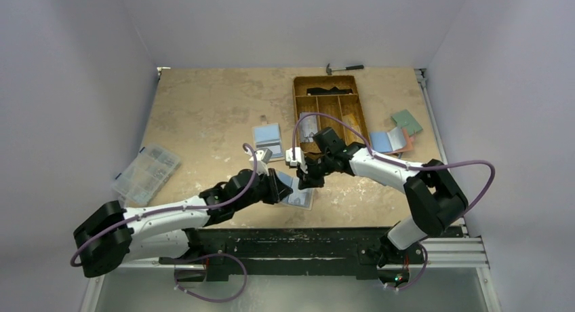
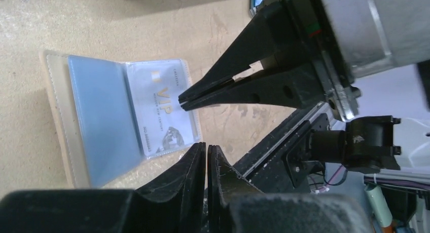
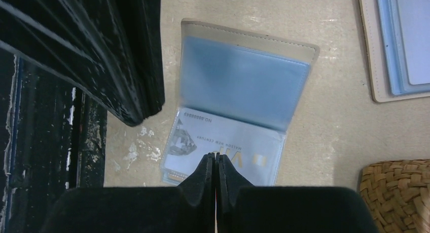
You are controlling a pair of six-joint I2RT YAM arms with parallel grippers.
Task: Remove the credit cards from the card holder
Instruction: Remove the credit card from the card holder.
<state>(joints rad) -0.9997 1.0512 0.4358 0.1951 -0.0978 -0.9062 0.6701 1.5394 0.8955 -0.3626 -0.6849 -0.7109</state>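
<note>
Card holder [image 3: 243, 86] is laid open on the tabletop [image 3: 334, 91] near its front edge, with a pale printed credit card [image 3: 253, 147] seen in its clear sleeve. The right hand [image 3: 215, 157] is pressed together, tips over that card. The left hand [image 2: 207, 146] is likewise pressed together beside the sleeve's corner, nothing visibly pinched. The card is judged light, stiff and slippery, and the holder thin and floppy. The card's edge at the sleeve mouth should be taken while the holder is pinned.
</note>
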